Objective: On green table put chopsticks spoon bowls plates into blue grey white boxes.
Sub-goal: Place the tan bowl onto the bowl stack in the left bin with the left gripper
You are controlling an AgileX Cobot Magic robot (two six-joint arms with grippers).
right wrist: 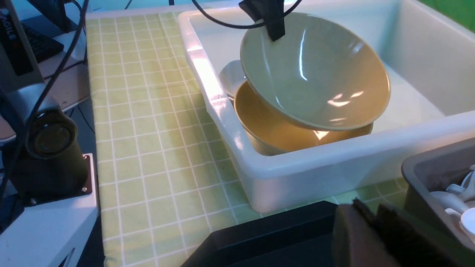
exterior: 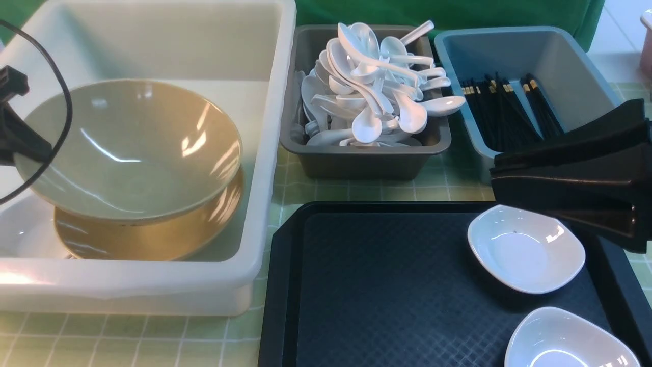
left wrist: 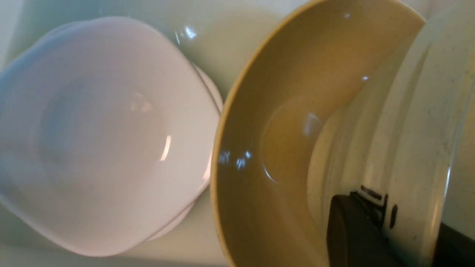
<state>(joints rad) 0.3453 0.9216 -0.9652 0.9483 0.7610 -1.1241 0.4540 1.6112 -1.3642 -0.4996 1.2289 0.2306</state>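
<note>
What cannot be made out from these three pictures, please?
- Right gripper: whether its black fingers touch; they overlap in the front view, blur in its wrist view.
- Stacked small white dishes in the translucent white tub: their number; the tilted glossy tan bowl largely hides them in the front view, the left wrist view is soft.
- Nearest small white dish on the black textured tray: cut off by the front view's bottom edge.

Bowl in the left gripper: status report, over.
Left gripper shut on top bowl rim, bowl tilted over second bowl in white tub. Right gripper shut, empty, over black tray. Two plates on tray. Nothing seen blocking.
</note>
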